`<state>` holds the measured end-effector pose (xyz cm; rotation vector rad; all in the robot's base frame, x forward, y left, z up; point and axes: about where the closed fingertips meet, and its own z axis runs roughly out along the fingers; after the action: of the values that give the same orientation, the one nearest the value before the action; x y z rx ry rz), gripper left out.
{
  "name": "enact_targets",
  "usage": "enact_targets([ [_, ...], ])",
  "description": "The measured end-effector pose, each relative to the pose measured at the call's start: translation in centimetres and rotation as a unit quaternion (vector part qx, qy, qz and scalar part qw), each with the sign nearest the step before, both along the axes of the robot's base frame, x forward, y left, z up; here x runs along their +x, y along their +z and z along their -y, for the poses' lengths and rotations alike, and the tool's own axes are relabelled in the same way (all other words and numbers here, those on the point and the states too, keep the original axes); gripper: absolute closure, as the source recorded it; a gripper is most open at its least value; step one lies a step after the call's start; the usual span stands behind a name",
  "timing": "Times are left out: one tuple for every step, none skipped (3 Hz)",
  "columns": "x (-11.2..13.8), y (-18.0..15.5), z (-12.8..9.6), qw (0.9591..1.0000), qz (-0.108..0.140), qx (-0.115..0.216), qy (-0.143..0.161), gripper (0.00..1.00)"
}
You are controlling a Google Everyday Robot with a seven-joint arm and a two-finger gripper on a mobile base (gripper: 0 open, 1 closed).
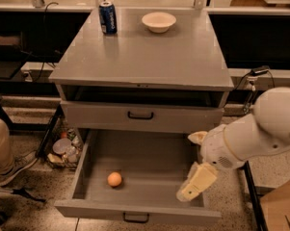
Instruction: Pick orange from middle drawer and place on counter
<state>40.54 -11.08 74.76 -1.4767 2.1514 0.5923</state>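
Looking down in the camera view, the middle drawer (149,155) stands pulled open, with the orange (114,179) resting on its floor near the front left. The gripper (189,165) hangs over the drawer's right side, jaws spread and empty, well apart from the orange. The counter (149,57) holds a soda can (107,17) and a bowl (158,21). By my judgement, reaching, grasping, lifting and placing are all left to do

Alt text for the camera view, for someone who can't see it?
An orange lies in the pulled-out middle drawer; the robot's open gripper hovers over the drawer's right side, apart from the fruit. A blue can and a bowl stand on the counter.
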Motion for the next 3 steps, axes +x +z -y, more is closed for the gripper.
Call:
enact_targets([
  [2.6,-6.0,-2.3,0.9995,0.015,0.026,0.000,0.00],
  [5.4,-12.0,-4.5,0.9987,0.028,0.041,-0.012,0.00],
  [7.4,-12.2,-4.2,0.9969,0.054,0.043,-0.039,0.00],
])
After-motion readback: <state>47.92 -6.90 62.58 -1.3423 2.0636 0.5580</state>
